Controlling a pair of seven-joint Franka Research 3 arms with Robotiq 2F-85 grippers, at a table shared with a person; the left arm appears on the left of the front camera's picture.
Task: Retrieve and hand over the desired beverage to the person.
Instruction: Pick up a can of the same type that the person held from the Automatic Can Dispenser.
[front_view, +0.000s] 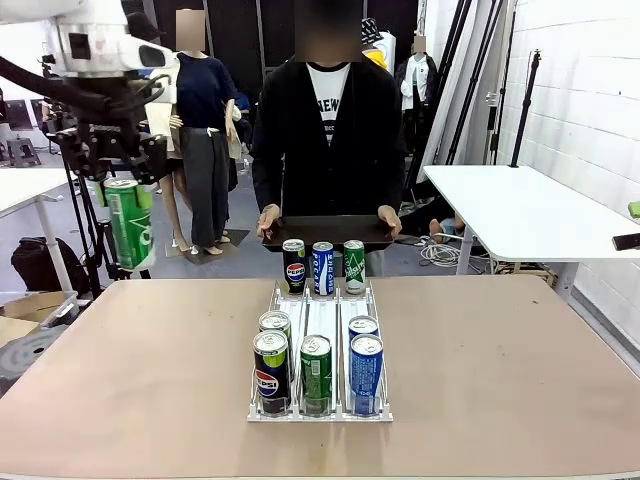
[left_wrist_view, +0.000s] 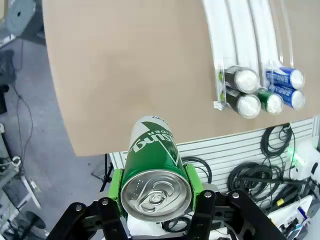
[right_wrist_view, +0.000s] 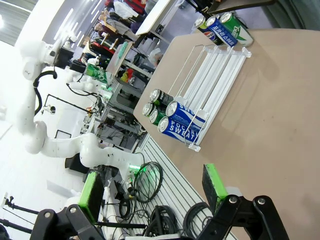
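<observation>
**Handover approach: L arm**

1. Tool state. We read the left gripper (left_wrist_view: 156, 186) as clamped on the green can (front_view: 128, 222). Both green pads (left_wrist_view: 195, 181) press the can's sides just below its top rim. The right gripper (right_wrist_view: 152, 194) stands apart and holds nothing. It hangs over the near right part of the table (front_view: 500, 380).

2. Item posn. The can hangs high, over the table's left part, w/ tabletop beneath it rather than floor. Its long axis is close to upright in the front view, top end up in the jaws, w/ a slight tilt at most.

3. Target. The person (front_view: 325, 140) stands at the far side, centre, w/ a dark tray (front_view: 330, 230) held level in both hands just behind the rack's (front_view: 325, 315) far end.

4. Governing relation. From the can, the tray lies toward the robot's right and farther across the table, somewhat lower than the can. We judge the L arm to be the only candidate, since it carries the can. The R arm is free but has no part in this step.

5. Caution. Three cans stand upright at the rack's far end, directly in front of the tray. We advise passing above them and keeping the can upright until it is over the tray.
</observation>
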